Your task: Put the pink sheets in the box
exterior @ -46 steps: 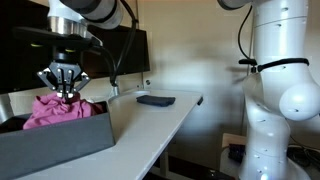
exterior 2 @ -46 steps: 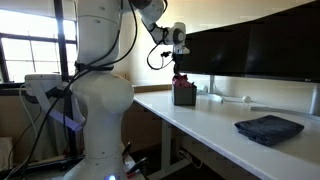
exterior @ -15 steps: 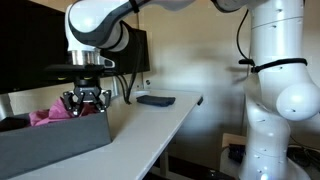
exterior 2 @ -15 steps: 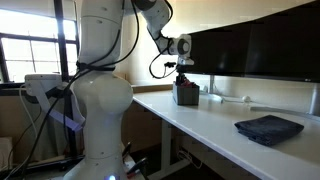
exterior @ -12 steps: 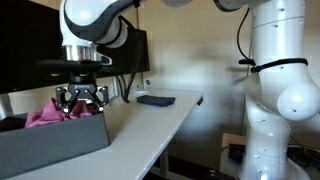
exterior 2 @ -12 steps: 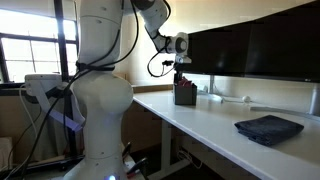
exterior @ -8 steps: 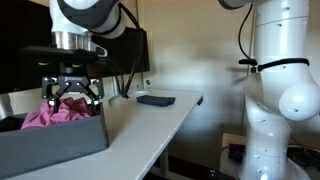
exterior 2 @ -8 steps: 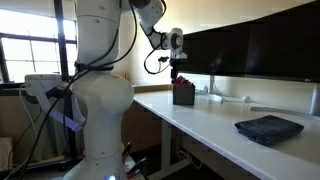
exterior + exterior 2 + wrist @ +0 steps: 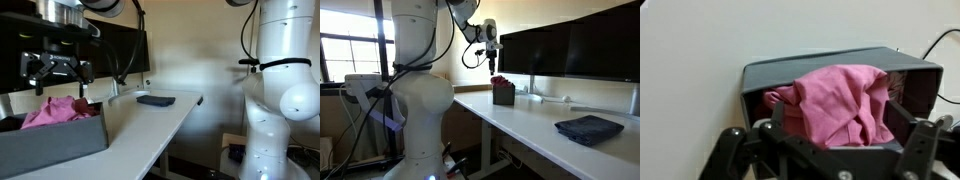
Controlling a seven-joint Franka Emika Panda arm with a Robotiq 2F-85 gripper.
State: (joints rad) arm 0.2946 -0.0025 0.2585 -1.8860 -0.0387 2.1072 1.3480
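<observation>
the pink sheets (image 9: 58,112) lie bunched inside the box (image 9: 60,148), their heap rising above its rim in an exterior view. in the wrist view the rose folds (image 9: 840,100) fill most of the dark grey bin (image 9: 810,68), piled toward its left side with a dark gap by the right wall. the box's near wall hides the lower part of the cloth. the pincer (image 9: 60,85) hangs directly over the box, apart from the cloth, fingers pointing down, jaws spread wide and released, holding nothing. the arm reaches it from above, bending over from the white robot base (image 9: 285,90) that stands off the surface's edge at the right. the box sits on the white surface (image 9: 150,125). a small flat dark pad (image 9: 155,99) lies well apart from the box further along the surface. black monitors (image 9: 570,50) stand along the surface's rear edge, just beside the box (image 9: 503,96).
</observation>
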